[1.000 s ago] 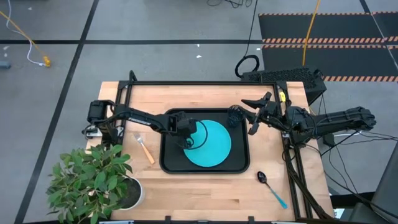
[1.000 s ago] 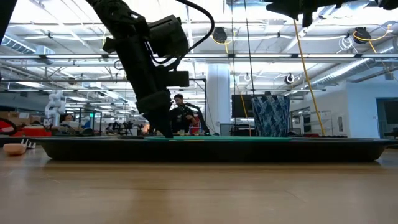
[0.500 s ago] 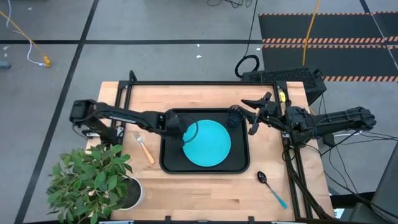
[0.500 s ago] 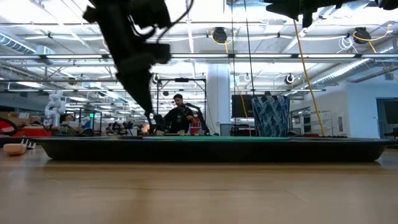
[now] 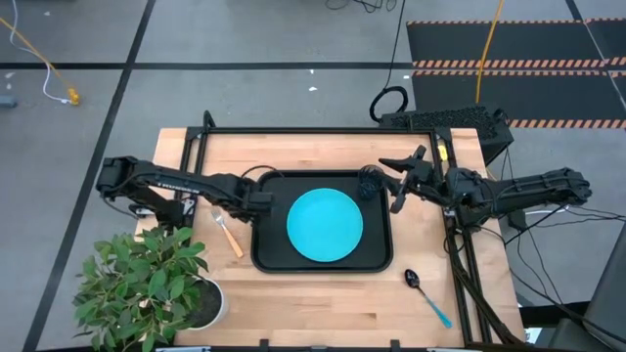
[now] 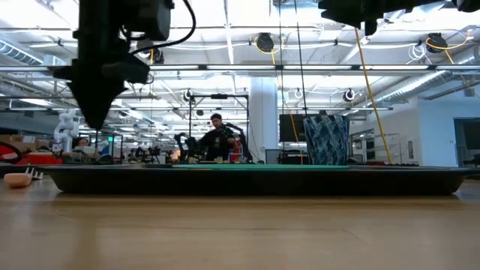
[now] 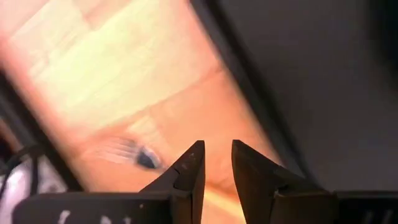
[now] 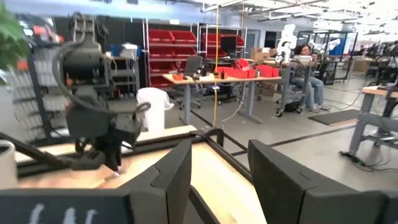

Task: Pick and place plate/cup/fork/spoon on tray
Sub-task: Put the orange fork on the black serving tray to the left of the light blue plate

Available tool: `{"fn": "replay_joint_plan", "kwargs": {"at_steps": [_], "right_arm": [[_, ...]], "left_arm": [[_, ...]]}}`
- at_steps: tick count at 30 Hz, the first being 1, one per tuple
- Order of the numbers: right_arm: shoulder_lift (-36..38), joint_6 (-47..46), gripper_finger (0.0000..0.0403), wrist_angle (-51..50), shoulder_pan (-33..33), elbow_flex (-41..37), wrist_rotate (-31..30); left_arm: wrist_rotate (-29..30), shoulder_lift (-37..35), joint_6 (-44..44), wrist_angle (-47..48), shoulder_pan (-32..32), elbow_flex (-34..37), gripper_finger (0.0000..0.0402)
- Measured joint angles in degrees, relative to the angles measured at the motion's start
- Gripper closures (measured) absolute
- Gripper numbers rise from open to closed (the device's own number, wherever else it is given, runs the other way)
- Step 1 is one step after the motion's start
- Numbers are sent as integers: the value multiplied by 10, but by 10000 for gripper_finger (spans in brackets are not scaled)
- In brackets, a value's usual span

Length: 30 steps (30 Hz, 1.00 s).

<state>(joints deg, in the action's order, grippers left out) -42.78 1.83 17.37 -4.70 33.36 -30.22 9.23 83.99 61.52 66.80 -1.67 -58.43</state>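
Leaving the tray (image 5: 264,256), the left gripper (image 5: 256,202) has pulled off the plate (image 5: 325,226) to the tray's left rim, near the fork (image 5: 227,233); plate and cup (image 5: 369,182) are placed, spoon (image 5: 427,294) on the table. Low view: left arm has moved left. Left wrist: jaws a narrow gap apart, empty, fork tines below. Right wrist: right gripper (image 8: 219,171) parted, empty, idle. Fork likely next.
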Motion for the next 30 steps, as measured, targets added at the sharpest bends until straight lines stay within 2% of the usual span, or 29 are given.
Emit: {"fn": "replay_joint_plan", "kwargs": {"at_steps": [8,12,18,23,26,30], "right_arm": [[0,42,252,-20,1,0,0],[1,74,252,-19,1,0,0],[1,122,252,-18,1,0,0],[1,124,252,-40,1,0,1],[1,119,252,-65,1,0,2],[1,90,252,-95,1,0,2]], "left_arm": [[-12,0,-6,-105,2,1,321],[-47,0,-182,-76,-15,2,321],[-29,0,-426,-40,-63,2,321],[-36,0,-691,-24,-114,2,321],[-36,0,-779,-2,-139,2,321],[-31,10,-819,46,-151,2,321]]}}
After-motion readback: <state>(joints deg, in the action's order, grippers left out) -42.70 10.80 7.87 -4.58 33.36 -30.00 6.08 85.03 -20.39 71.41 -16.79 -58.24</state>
